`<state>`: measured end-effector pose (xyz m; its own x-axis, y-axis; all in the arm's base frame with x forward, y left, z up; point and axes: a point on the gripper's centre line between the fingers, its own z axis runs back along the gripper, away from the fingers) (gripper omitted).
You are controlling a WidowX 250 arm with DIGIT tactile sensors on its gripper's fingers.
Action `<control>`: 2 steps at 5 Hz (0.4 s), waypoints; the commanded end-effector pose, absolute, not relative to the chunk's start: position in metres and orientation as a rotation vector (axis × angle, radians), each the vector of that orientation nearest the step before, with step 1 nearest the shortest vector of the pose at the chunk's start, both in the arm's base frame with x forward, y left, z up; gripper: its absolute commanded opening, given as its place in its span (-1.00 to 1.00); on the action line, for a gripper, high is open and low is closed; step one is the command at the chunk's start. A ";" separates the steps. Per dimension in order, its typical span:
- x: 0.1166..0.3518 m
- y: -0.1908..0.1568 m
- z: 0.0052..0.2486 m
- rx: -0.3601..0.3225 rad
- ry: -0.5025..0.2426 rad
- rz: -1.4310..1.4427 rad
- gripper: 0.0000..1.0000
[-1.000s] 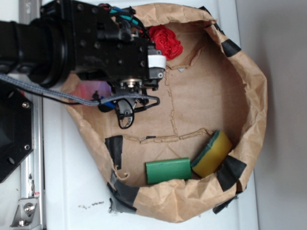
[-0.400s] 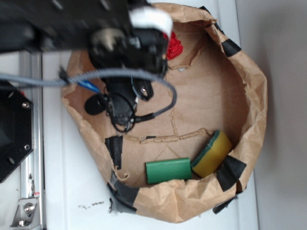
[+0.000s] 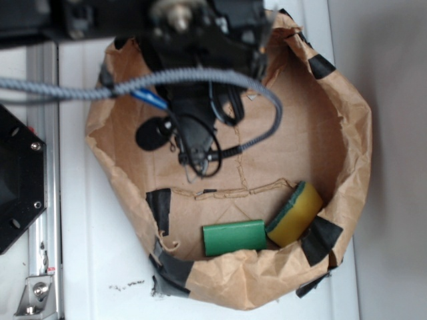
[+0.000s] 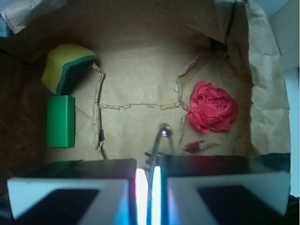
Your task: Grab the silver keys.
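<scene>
In the wrist view my gripper (image 4: 147, 165) is shut, its two pads almost touching. A thin wire ring of the silver keys (image 4: 162, 137) sticks up out of the narrow gap between them. A small reddish-tinted key (image 4: 196, 146) shows just right of the ring, above the right finger. In the exterior view the gripper (image 3: 194, 145) hangs over the left middle of the brown paper floor, under the dark arm. There the keys cannot be told apart from the arm's dark parts and cables.
A red rose-shaped cloth ball (image 4: 212, 107) lies right of the gripper; the arm hides it in the exterior view. A green block (image 3: 234, 237) and a yellow-green sponge (image 3: 295, 213) sit at the front wall of the crumpled paper bag (image 3: 357, 133). A grey cable (image 3: 267, 100) loops over the floor.
The arm has risen toward the exterior camera and shifted right, now covering the red cloth ball. The gripper has moved a little right over the paper floor.
</scene>
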<state>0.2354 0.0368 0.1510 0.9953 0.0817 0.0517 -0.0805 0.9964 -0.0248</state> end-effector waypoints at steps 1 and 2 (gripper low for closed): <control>0.247 0.027 0.167 -0.021 -0.086 0.102 -1.00; 0.247 0.026 0.169 -0.028 -0.089 0.118 -1.00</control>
